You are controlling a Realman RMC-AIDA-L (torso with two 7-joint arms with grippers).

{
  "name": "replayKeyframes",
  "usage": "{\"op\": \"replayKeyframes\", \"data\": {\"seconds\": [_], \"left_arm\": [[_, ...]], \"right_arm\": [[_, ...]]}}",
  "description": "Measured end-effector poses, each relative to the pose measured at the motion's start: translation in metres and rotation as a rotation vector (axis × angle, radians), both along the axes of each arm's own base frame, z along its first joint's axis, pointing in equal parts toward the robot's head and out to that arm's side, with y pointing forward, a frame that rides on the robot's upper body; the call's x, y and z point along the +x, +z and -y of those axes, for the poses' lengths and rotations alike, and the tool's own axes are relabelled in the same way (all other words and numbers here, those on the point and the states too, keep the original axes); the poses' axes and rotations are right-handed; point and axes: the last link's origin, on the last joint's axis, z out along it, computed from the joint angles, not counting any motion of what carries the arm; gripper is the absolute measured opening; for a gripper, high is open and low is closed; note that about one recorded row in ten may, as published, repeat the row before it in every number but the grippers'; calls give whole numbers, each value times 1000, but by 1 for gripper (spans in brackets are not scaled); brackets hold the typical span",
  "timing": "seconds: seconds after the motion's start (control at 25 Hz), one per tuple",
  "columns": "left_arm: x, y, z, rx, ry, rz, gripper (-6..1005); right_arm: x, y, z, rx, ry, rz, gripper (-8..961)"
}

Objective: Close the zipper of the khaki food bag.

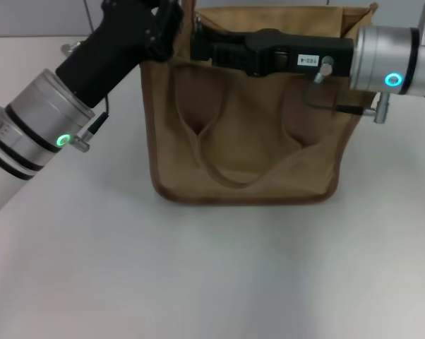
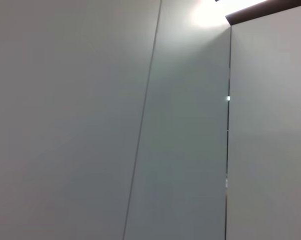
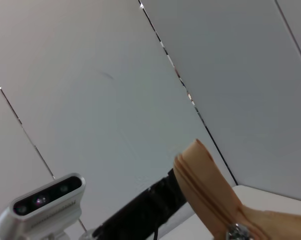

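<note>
Presently, step in hand: closing the zipper along the top of the khaki food bag.
Bag position: it stood upright on the white table, handle loops hanging down its front face.
Left gripper: at the bag's top left corner, touching the fabric; finger spread could not be told.
Right gripper: stretched across the bag's top edge from the right, tip near the left corner; its grip could not be told.
Zipper pull: seen in the right wrist view, on a raised tan strip.
Method, as judged: anchor the bag's corner with one arm, draw the pull straight along the zipper line, keep the fabric taut.
Risk, as judged: a slack top may bunch and jam the pull.
</note>
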Motion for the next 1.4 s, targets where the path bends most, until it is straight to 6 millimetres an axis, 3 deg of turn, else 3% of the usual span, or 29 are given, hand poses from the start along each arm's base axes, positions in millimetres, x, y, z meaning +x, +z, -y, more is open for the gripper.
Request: {"op": "replayKeyframes", "data": {"seconds": [0.4,0.96,1.4], "left_arm": [[-9,7,3,22,24,12,88],[0,0,5,-7,-8,28,97],[3,-2,5,-14,-12,37,103]], "right_arm": [[10,20,13,14,28,-45,346],[-13,-5,4,16,57,20,345],[-20,-11,-1,26,34,18,345]]}}
